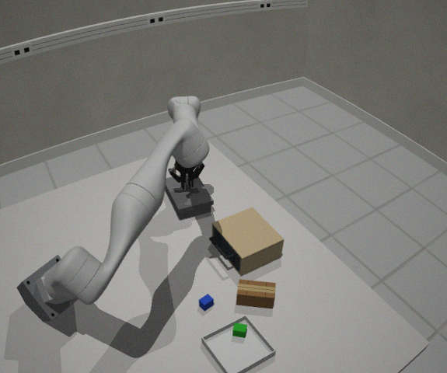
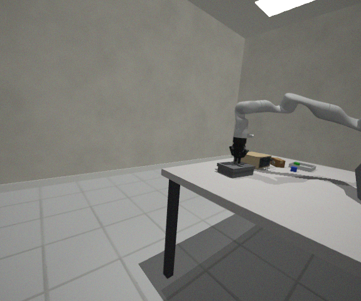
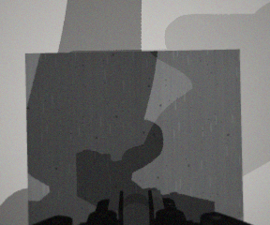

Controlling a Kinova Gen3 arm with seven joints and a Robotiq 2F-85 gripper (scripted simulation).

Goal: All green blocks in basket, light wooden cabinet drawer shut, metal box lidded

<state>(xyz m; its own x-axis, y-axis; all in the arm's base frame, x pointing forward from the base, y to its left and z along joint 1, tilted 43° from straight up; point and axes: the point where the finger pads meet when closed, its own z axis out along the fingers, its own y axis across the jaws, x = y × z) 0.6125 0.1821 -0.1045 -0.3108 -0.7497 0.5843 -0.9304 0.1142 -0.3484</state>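
Grey tiles flank the pale worktop (image 1: 316,305) (image 2: 287,200). At twelve o'clock in the top view, I have the tool (image 1: 186,187) (image 2: 238,162) (image 3: 136,207) pinching, I judge, the lid knob (image 3: 136,212) on the metal box (image 1: 194,210) (image 2: 231,172) (image 3: 201,155). I should lift straight up, level, before swinging away. I count one metal box, one wooden cabinet (image 1: 249,232) (image 2: 257,159), one brown carton (image 1: 255,298) (image 2: 278,162), one blue block (image 1: 206,302) (image 2: 293,168) and one basket (image 1: 260,335) (image 2: 307,168), at five o'clock, holding one visible green block (image 1: 239,329) (image 2: 296,163) towards its one o'clock.

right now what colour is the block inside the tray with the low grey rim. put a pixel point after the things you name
Green; the block (image 1: 239,330) (image 2: 296,163) shows best in the top view.
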